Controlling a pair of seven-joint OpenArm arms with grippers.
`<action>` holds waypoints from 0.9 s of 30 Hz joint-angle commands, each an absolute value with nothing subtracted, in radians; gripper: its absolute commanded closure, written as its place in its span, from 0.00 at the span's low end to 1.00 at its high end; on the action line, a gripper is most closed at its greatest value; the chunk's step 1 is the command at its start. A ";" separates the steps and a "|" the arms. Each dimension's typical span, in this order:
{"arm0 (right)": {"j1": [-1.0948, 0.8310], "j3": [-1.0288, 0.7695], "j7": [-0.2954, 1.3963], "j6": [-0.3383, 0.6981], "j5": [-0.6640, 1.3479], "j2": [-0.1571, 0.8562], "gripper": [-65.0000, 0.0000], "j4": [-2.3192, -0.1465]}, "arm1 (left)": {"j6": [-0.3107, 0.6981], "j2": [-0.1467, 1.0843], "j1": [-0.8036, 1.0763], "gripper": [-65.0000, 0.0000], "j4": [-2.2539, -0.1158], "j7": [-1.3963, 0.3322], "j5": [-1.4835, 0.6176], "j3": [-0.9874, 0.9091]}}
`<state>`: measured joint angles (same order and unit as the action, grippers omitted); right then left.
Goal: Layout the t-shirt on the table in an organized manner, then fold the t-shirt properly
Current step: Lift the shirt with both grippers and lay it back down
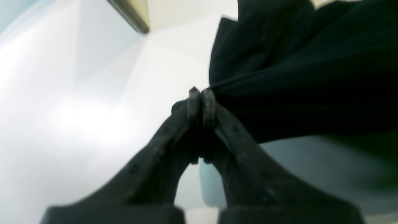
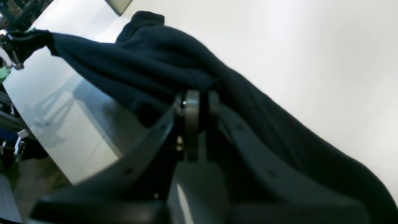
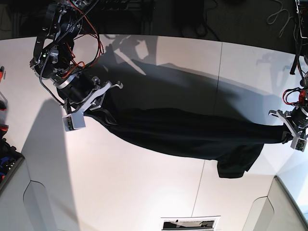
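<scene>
The black t-shirt (image 3: 192, 134) hangs stretched in a long sagging band above the white table (image 3: 144, 192), with one loose end drooping at the lower right. My left gripper (image 3: 287, 126) at the right edge is shut on one end; in its wrist view the pads (image 1: 210, 105) press together with the t-shirt (image 1: 295, 77) bunched off to the right. My right gripper (image 3: 96, 107) is at the other end. Its fingers (image 2: 191, 118) are nearly shut, pinching the cloth, and the t-shirt (image 2: 155, 62) drapes over and behind the tips. No graphic shows.
A thin dark seam (image 3: 219, 77) crosses the table from back to front. A small dark slot (image 3: 190, 224) lies at the near edge. Cables and dark equipment (image 3: 120, 14) run along the back, and coloured items (image 3: 4, 139) sit past the left edge.
</scene>
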<state>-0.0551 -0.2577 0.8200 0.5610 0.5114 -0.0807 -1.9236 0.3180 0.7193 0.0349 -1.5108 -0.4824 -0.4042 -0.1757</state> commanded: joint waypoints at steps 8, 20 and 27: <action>-0.041 -0.277 0.754 0.542 0.460 -0.066 0.39 -1.946 | 0.286 0.729 0.017 0.71 -1.501 -0.476 -0.382 -0.196; -0.042 -0.430 0.733 0.493 0.440 -0.041 0.39 -1.914 | 0.422 0.729 0.017 0.65 -1.502 -0.584 -0.585 -0.196; -0.038 -0.430 0.625 0.493 0.371 -0.041 0.39 -1.722 | 0.545 0.721 0.023 0.65 -1.515 -0.660 -0.753 -0.196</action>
<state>-0.0521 -0.4301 0.6498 0.4866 0.3584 -0.0448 -1.7031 0.5339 0.7006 0.0360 -1.4960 -0.6788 -0.7387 -0.1837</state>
